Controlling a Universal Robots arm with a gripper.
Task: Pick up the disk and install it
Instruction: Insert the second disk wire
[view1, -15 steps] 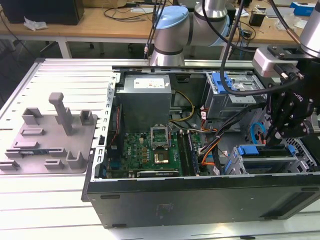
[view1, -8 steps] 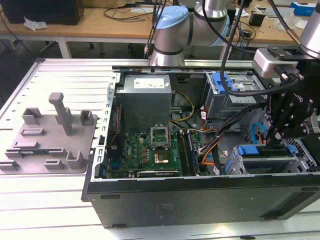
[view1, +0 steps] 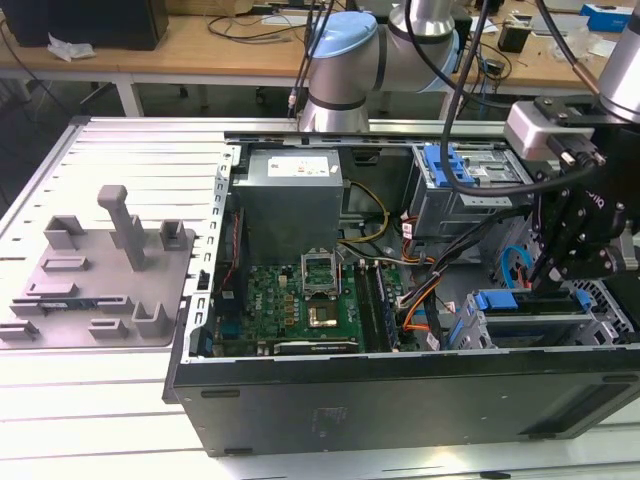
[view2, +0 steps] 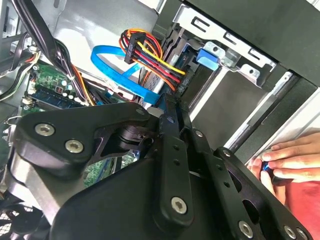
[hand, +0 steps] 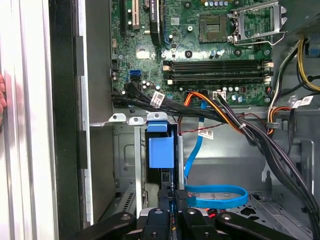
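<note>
The gripper is hovering inside the open case with its fingers pressed narrowly together, probably holding something thin. Just beyond its tips, the disk is sitting edge-up in the drive bay, beside a blue cable.

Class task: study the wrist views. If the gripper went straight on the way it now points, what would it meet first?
Probably the blue plastic piece in the metal drive bay, directly ahead of the gripper in the first wrist view. Depth is unclear, so this is a judgement.
</note>
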